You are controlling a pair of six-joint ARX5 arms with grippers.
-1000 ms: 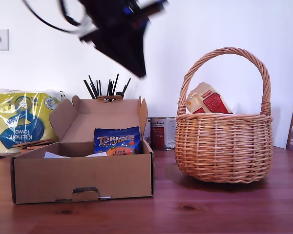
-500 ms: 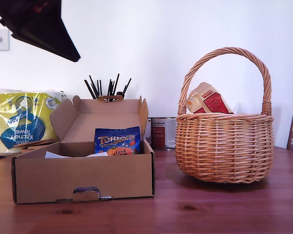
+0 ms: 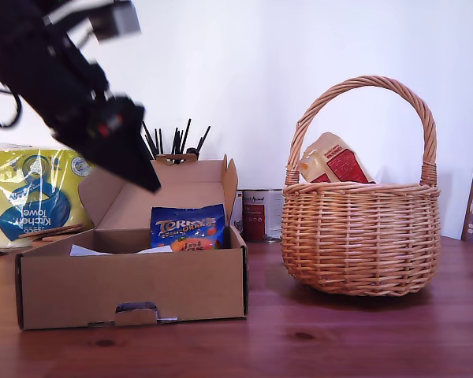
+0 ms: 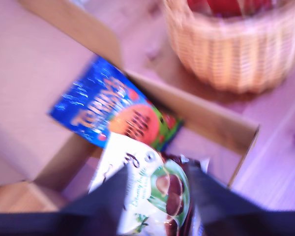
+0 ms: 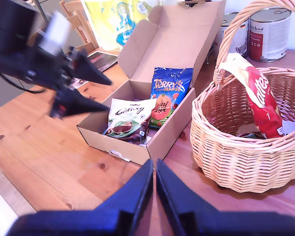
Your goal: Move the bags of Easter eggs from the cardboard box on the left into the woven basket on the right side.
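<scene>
Gripper-wise, my first gripper [image 5: 81,83] is hanging over the cardboard box [image 3: 134,287] with its jaws spread and nothing in them, at the exterior view's left, and it's looking straight down at the white-and-green bag [image 4: 147,189] with the blue bag [image 4: 115,115] lying just beyond it. My second gripper [image 5: 154,184] is sitting with its jaws pressed together, empty, over the table in front of the gap between box and woven basket [image 3: 363,236]. A tan-and-red bag [image 5: 258,96] is already leaning inside the basket, so I'm guessing two are left to move, though the box wall could be hiding more. These bags are looking light, crinkly and slick, with loose lumps inside, so I'm thinking a squeeze on the belly would crush chocolate or slide off; pinching a flat sealed edge or a puffed-up corner seems safer. The white-and-green one is propped up in the box, partly over the blue one, so getting a finger under it might be fiddly. Wooden table [image 3: 363,339] is looking smooth and bare up front; a towel pack [image 3: 31,193] and tins [image 3: 260,213] are sitting behind, well out of the way. The basket's arched handle is the thing I'm minding on the carry over.
</scene>
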